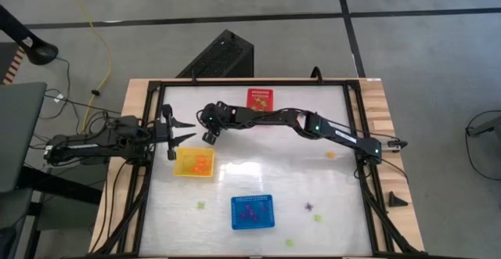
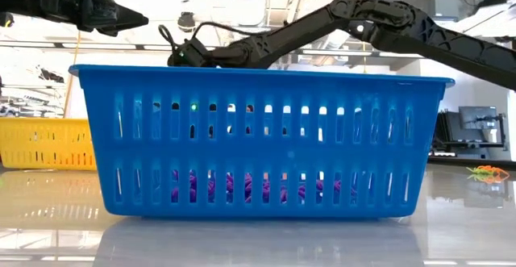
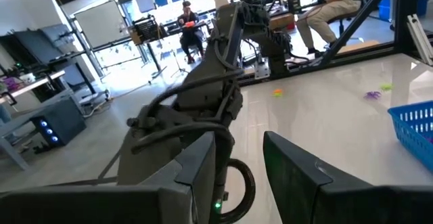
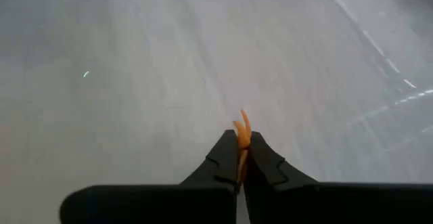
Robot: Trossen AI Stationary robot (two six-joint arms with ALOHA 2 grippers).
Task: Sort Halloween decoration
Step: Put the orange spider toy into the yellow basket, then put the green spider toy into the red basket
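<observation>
three baskets (image 1: 194, 163) on the table (image 1: 266, 181), trinkets (image 1: 308, 207) scattered between.

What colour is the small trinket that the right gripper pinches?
Orange. The trinket sticks out between the shut fingers of the right gripper, best seen in the right wrist view.

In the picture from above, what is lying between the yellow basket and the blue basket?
Between the yellow basket and the blue basket, the high view shows one light green trinket on bare table.

Tiny orange trinket (image 4: 241, 135) pinched upright between closed fingertips of right gripper (image 4: 241, 158). Other small trinkets, orange (image 1: 330, 155), purple (image 1: 308, 207) and green (image 1: 201, 206), scattered apart on table.
</observation>
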